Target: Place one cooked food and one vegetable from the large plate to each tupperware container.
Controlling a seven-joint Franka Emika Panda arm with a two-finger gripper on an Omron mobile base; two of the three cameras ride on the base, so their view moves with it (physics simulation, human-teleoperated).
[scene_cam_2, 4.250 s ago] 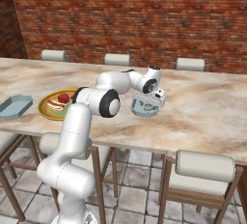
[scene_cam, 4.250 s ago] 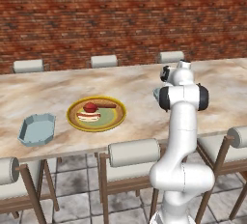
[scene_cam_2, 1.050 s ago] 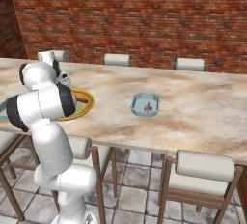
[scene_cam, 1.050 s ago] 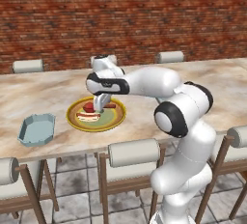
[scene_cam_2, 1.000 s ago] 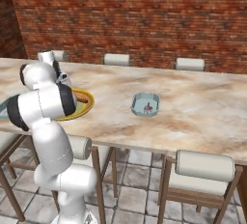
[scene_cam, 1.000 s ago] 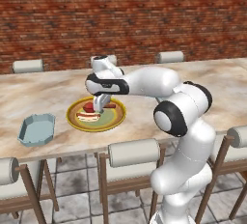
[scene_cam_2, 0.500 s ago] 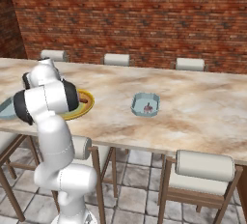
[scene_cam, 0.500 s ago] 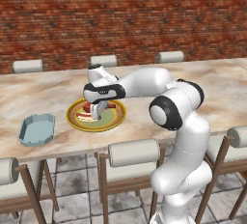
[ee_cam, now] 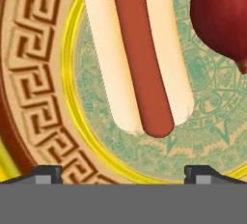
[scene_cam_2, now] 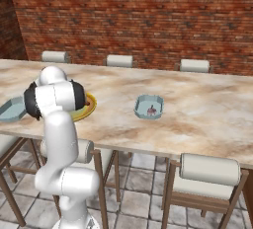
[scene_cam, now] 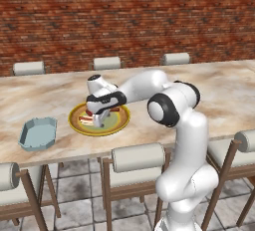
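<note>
The gripper (ee_cam: 123,172) hangs low over the large plate (scene_cam: 99,120), its jaws spread wide and holding nothing. In the hand view the two finger tips stand far apart at the bottom, and a hot dog (ee_cam: 135,54) lies on the plate's pale green centre just beyond them, its rounded near end falling between the two tips without touching either. A dark red onion (ee_cam: 219,20) sits beside the hot dog, cut off by the frame's edge.

There is one plate, one hot dog and one onion in sight, and two blue trays: one (scene_cam: 38,134) on the tabletop (scene_cam: 219,90) to the plate's left, the other (scene_cam_2: 149,106) well apart on the far side, with a small reddish item inside it that is too small to identify. From the right base view the arm's own body hides most of the plate (scene_cam_2: 88,108), and from the left base view the hand covers much of the food
</note>
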